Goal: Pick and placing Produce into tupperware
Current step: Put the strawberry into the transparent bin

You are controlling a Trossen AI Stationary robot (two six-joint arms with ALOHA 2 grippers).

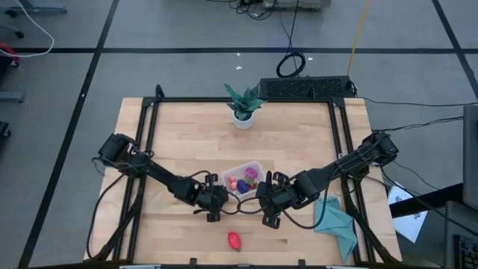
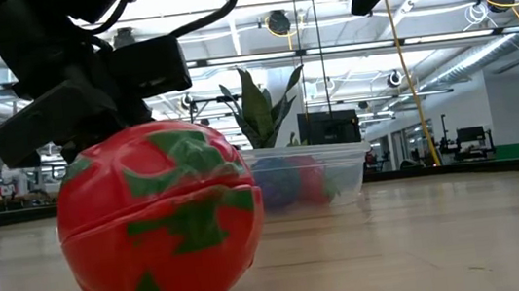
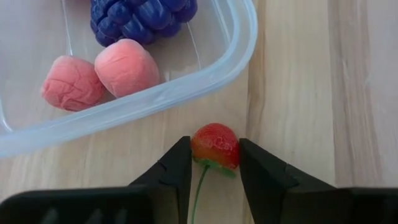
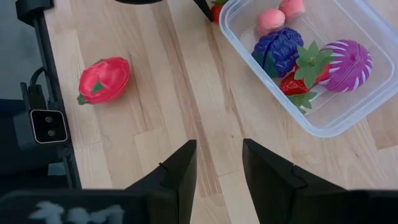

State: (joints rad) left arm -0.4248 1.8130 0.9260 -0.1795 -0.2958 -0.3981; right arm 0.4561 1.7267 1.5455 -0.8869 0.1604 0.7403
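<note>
Two risks I see. My left gripper (image 3: 214, 163) has its jaws closed around a small red cherry-like toy fruit with a green stem (image 3: 215, 145), on the wood just outside the clear rounded plastic tupperware (image 3: 186, 87). Such a round fruit could squirt out, or the fingers could catch the rim. My right gripper (image 4: 219, 167) hangs open and empty, while the red-and-green dragonfruit-like toy (image 1: 235, 240) waits near the table's front edge.

A pale wooden desk (image 1: 187, 134) is standing on grey floor (image 1: 67, 82) crossed by dark lines. Black cables (image 1: 290, 63) are trailing behind it. Ceiling lights (image 2: 277, 21) are glowing over an open workshop hall with white beams.
</note>
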